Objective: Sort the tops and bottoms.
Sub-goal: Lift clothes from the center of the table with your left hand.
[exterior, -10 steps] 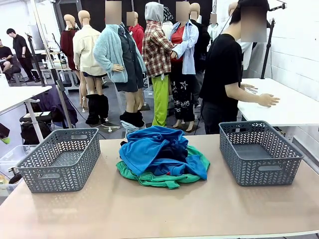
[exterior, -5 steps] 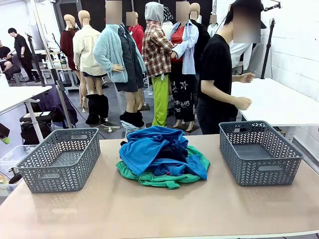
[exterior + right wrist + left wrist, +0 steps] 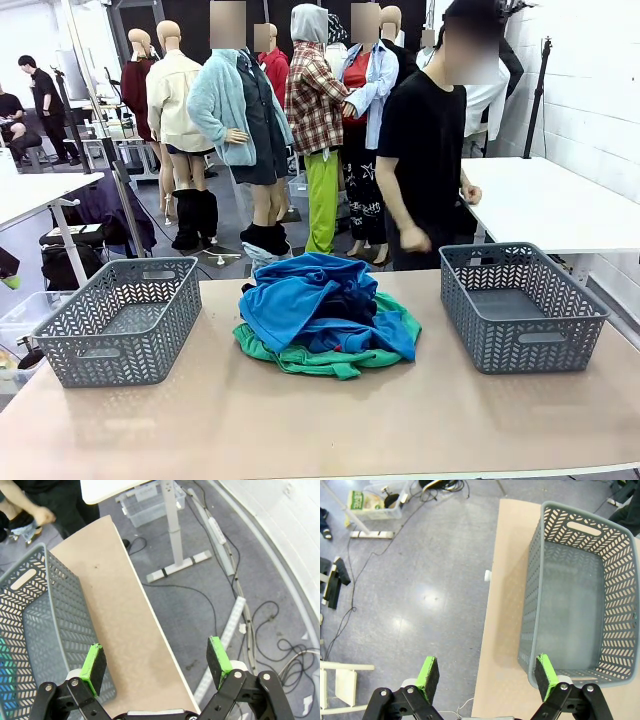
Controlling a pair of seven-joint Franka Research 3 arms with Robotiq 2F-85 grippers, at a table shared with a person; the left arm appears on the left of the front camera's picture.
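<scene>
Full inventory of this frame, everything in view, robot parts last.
blue shirts: count unclear in the heap, bright blue, top of the pile at table centre
navy trousers: one dark patch showing, navy, tucked in the middle of the pile
green shorts: one, bright green, under the pile
baskets: two, grey, one left and one right of the pile
table: one, tan, under everything
white table: one, white, behind on the right
person: one, black T-shirt, far side near the right basket
left end effector: one, black with green pads, open, over the table edge by the left basket
right end effector: one, same colours, open, over the table edge by the right basket
</scene>
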